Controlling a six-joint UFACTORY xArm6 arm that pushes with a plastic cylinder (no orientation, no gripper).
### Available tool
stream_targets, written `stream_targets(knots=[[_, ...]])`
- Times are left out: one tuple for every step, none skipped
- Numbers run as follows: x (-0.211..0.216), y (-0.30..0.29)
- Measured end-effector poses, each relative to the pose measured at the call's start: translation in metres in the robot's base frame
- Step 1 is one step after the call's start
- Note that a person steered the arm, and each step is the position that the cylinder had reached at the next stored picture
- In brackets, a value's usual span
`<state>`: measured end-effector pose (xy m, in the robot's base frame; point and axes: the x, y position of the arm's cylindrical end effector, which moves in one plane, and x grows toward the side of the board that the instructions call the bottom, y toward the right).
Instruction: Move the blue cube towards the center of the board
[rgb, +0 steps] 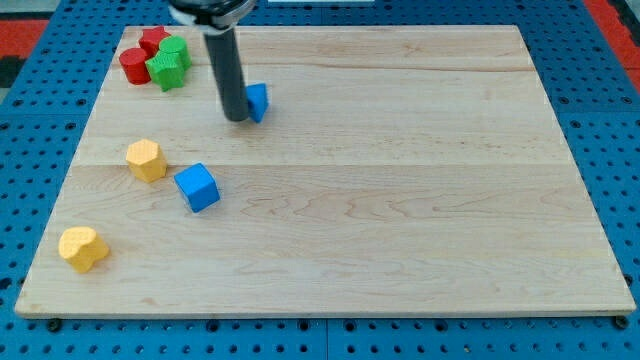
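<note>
At the view's far left, a yellow heart-like block (82, 248) sits near the bottom-left corner of the pale wooden board (400, 200). Above it, in the top-left corner, a red cylinder (133, 65), a red star-shaped block (153, 41) and two green blocks (170, 63) cluster together, touching. A yellow hexagonal block (147, 160) lies just left of the blue cube (197, 187), which rests on the board's left side, well left of centre. My tip (237, 118), a plain dark rod with nothing to open or close, stands above and right of that cube, apart from it, touching a second small blue block (258, 101) on its right. Blue perforated panelling (610, 120) surrounds the board.
</note>
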<state>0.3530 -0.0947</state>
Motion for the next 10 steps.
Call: stream_targets(knots=[[-0.037, 0.033], [-0.068, 0.076], [-0.078, 0.104], [-0.03, 0.092], [0.047, 0.133], [0.129, 0.136], [0.178, 0.107], [0.164, 0.021], [0.163, -0.037], [0.163, -0.085]])
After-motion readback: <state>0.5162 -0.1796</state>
